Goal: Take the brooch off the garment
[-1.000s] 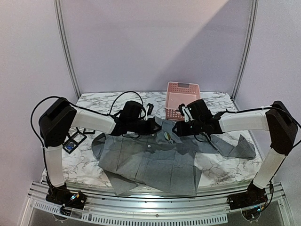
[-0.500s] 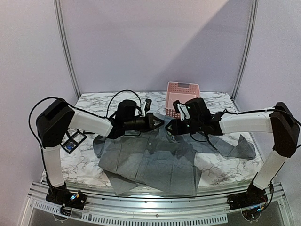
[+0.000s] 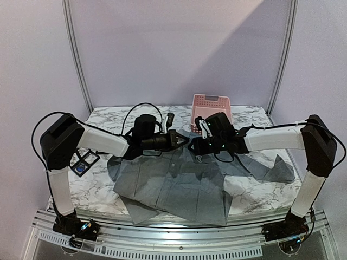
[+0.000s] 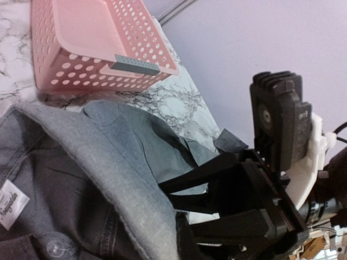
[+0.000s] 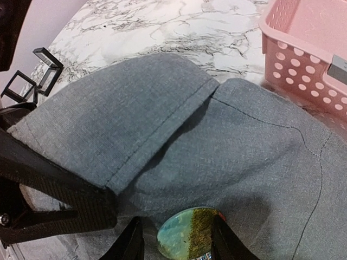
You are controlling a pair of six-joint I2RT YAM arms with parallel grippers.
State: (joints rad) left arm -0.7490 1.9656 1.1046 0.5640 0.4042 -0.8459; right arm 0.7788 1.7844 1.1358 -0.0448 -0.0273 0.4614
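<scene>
The grey garment (image 3: 173, 184) lies spread over the marble table, collar toward the back. My left gripper (image 3: 181, 140) is shut on the collar flap (image 5: 108, 124) and holds it raised; in the left wrist view its black fingers (image 4: 217, 173) pinch the cloth edge (image 4: 130, 184). The brooch (image 5: 190, 234) is a round disc, blue-green and olive, sitting on the cloth just below the collar. My right gripper (image 5: 176, 239) is open and straddles the brooch, one finger on each side, with a small gap on the left. From the top view the right gripper (image 3: 196, 147) hides the brooch.
A pink perforated basket (image 3: 210, 111) stands behind the collar, close to both grippers (image 5: 309, 54). Small black square frames (image 3: 84, 161) lie on the marble at the left. A garment sleeve (image 3: 271, 170) stretches to the right.
The left gripper has lifted the collar and held it. The right gripper has moved left over the brooch and its jaws have narrowed slightly around it.
</scene>
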